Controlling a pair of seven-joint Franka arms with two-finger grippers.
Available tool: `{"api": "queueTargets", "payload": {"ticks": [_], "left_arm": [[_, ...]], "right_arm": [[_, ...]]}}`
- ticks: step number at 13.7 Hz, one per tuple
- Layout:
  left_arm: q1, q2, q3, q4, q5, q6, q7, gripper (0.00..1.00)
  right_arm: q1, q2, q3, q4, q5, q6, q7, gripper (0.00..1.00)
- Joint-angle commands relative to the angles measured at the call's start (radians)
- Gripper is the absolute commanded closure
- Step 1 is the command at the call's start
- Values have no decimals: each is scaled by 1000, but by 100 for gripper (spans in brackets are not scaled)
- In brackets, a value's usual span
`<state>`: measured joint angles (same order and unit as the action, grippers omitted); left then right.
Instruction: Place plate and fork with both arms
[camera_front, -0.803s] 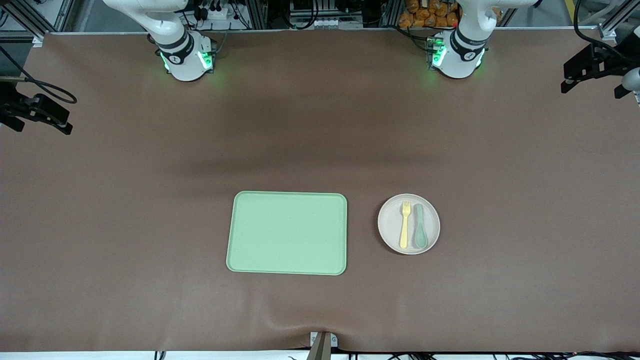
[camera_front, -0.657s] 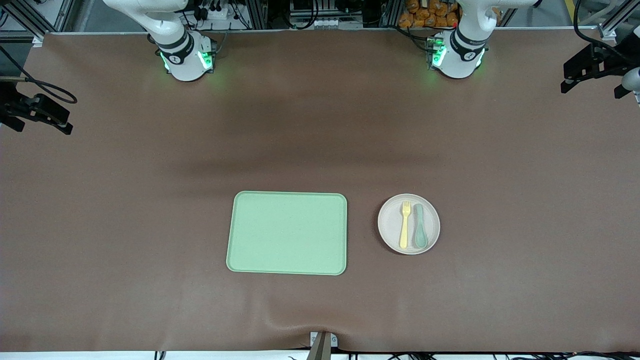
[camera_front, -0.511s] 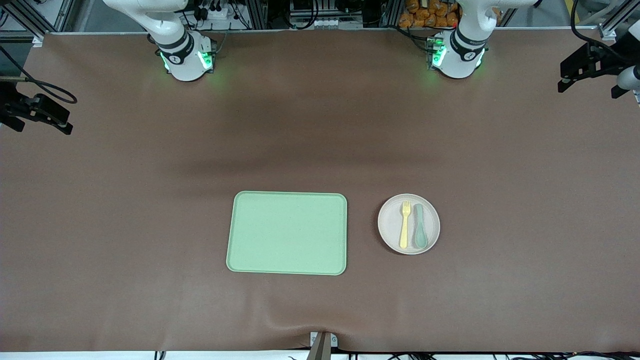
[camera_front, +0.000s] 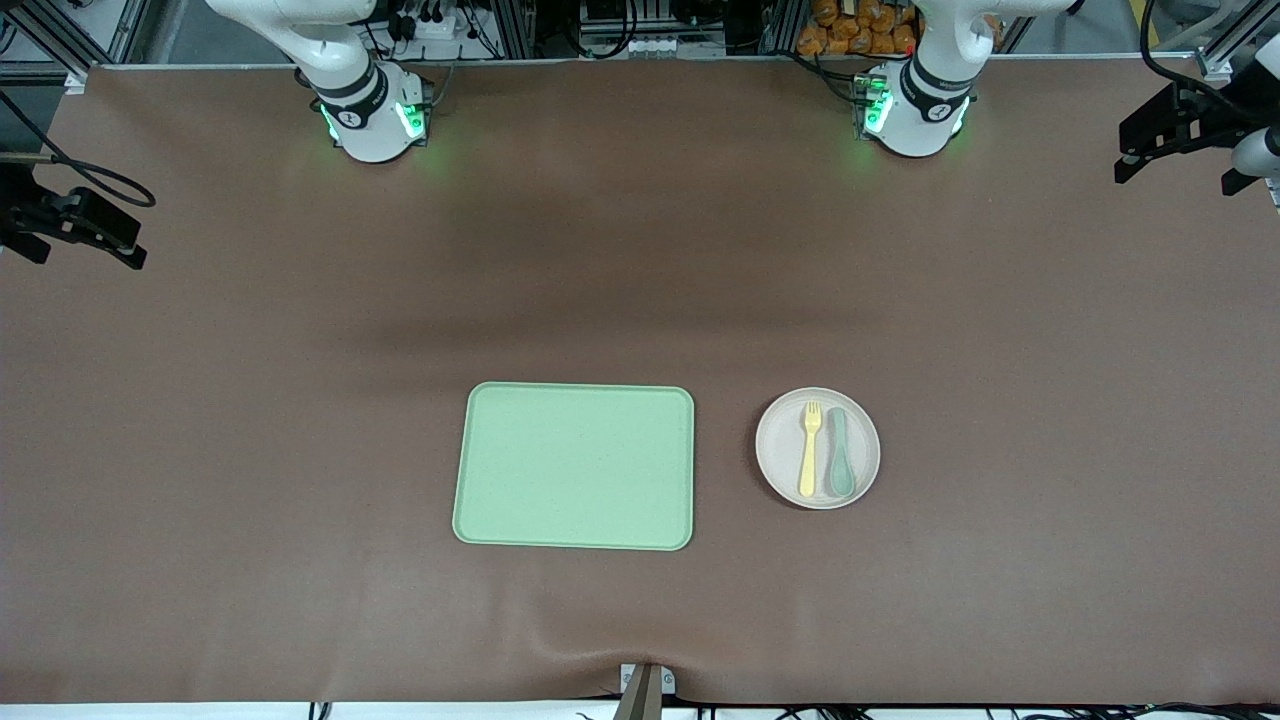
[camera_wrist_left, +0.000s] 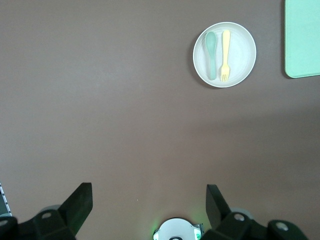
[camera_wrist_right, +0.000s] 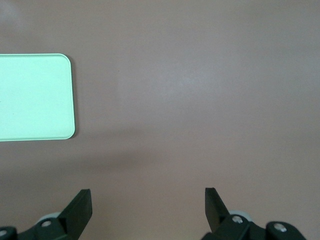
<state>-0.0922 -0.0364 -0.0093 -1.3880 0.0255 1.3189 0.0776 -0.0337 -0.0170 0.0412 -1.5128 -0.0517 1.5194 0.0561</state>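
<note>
I see the small round beige-pink plate (camera_front: 818, 448) on the brown table (camera_front: 250, 400), beside the green tray (camera_front: 574, 466), toward the left arm's end; the pale yellow fork (camera_front: 809, 448) lies on it alongside a grey-green spoon (camera_front: 839, 455). The left gripper (camera_wrist_left: 149, 200) and right gripper (camera_wrist_right: 148, 202) hang high over bare table, fingers wide apart, holding nothing.

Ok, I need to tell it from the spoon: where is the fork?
In the front view, the fork lies on the plate beside the spoon, on the spoon's tray side.

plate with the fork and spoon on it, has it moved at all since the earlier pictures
No. The plate sits at the same gap beside the green tray, toward the left arm's end of the table.
</note>
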Motion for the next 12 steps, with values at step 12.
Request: {"api": "queueTargets", "payload": {"ticks": [12], "left_arm": [[15,103,-6,4,57,-1,-7,0]], "right_arm": [[6,19,0,19,7,-12,-7,0]]}}
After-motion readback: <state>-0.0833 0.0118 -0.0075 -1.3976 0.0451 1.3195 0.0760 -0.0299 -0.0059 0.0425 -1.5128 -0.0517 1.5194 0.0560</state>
